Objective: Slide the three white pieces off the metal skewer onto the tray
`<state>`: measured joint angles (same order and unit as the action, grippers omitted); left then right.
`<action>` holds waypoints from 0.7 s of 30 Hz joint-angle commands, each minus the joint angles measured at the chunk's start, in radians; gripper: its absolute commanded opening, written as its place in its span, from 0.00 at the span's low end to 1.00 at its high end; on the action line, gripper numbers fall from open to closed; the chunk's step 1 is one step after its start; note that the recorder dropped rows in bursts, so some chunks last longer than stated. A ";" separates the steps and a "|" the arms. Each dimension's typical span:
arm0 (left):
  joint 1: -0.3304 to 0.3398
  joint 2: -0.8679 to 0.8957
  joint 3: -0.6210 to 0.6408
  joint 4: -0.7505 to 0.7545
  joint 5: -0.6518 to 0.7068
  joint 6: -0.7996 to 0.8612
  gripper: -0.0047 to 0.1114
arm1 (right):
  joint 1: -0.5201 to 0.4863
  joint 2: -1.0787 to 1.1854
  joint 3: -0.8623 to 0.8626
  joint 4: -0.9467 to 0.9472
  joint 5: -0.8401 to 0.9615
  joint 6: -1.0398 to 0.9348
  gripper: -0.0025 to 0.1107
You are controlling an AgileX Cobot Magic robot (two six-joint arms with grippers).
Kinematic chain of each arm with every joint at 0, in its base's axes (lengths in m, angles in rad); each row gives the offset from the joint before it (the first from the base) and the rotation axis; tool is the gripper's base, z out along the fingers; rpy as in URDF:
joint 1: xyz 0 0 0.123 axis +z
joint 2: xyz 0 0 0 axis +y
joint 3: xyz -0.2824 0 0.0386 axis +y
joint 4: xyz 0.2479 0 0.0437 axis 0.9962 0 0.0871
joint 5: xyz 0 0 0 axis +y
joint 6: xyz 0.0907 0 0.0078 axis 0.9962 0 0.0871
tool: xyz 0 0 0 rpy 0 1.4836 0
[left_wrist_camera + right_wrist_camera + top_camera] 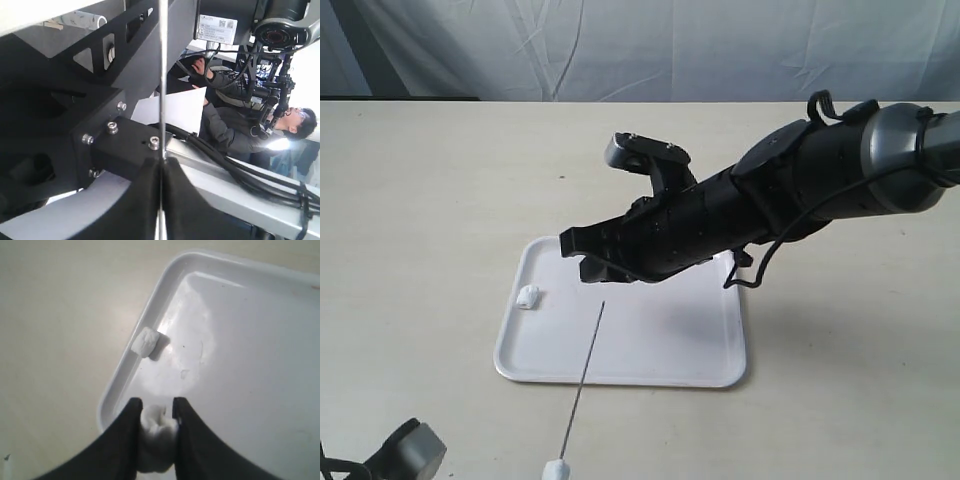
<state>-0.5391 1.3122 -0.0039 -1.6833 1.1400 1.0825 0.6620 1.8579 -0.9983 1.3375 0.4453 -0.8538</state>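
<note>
— Jaws, left side first?
— I have the left gripper (161, 162) pinching the metal skewer (162, 75); one white piece (556, 469) sits at its six-o'clock end.
— Right?
— I see the right gripper (156, 407) squeezing a second piece (155, 432) above the tray (660, 350); a third piece (528, 297) lies against its nine-o'clock rim.

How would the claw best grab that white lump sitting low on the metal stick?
Probably pinch the lump across its round sides, one finger either side of the stick, coming down from above. The stick enters it lengthwise and its free tip lies over the tray, so that hold lets it slide off that way.
</note>
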 commanded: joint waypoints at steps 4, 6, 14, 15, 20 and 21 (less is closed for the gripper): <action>-0.011 0.002 0.004 -0.061 -0.192 0.001 0.04 | -0.003 0.002 -0.004 -0.052 0.012 -0.010 0.42; -0.011 0.002 0.004 -0.061 -0.238 0.001 0.04 | -0.003 0.002 -0.004 -0.050 0.012 -0.009 0.42; -0.011 0.002 -0.114 -0.061 -0.293 -0.001 0.04 | -0.003 0.002 -0.004 -0.021 0.133 -0.009 0.42; -0.011 0.002 -0.126 -0.061 -0.305 -0.001 0.04 | -0.003 0.002 -0.004 -0.016 0.141 -0.009 0.42; -0.011 0.002 -0.165 -0.061 -0.397 -0.007 0.04 | -0.003 0.002 -0.004 0.033 0.200 -0.006 0.42; -0.011 0.002 -0.175 -0.061 -0.417 -0.007 0.04 | -0.003 0.002 -0.004 0.041 0.209 -0.006 0.42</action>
<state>-0.5391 1.3122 -0.1553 -1.7355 0.7727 1.0759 0.6620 1.8579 -0.9983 1.3499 0.6204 -0.8538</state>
